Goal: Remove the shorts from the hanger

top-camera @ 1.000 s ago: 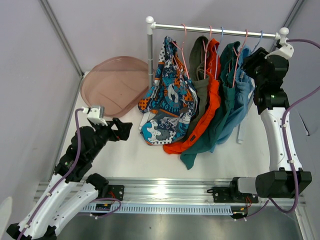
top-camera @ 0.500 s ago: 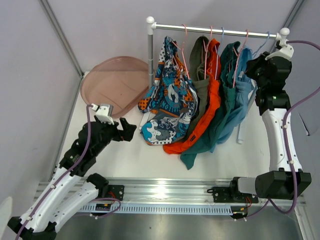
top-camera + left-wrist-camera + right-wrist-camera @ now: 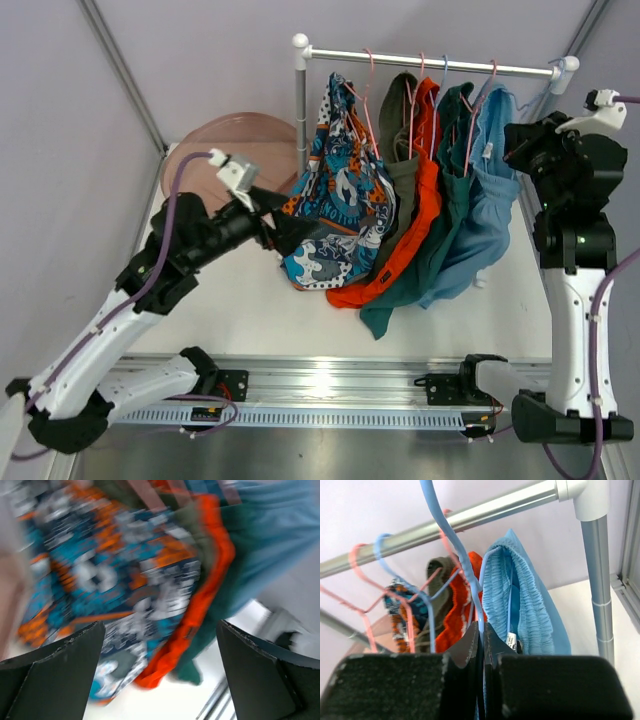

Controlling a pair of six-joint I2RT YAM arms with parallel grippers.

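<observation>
Left arm (image 3: 110, 330) and right arm (image 3: 575, 300): white moulded link shells, black joint housings, a purple cable (image 3: 170, 215) clipped along each. A white camera block (image 3: 232, 170) sits just behind each gripper. Left gripper (image 3: 160, 625) and right gripper (image 3: 481, 627) have matte black wedge fingers with a grainy surface. Behind the right gripper, a green light (image 3: 580, 240) shows on a black joint.

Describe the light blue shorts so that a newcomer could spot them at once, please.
Find the silver rail at the back. The light blue shorts hang at its right end, beside the right arm. They are the palest pair, next to the dark teal shorts.
</observation>
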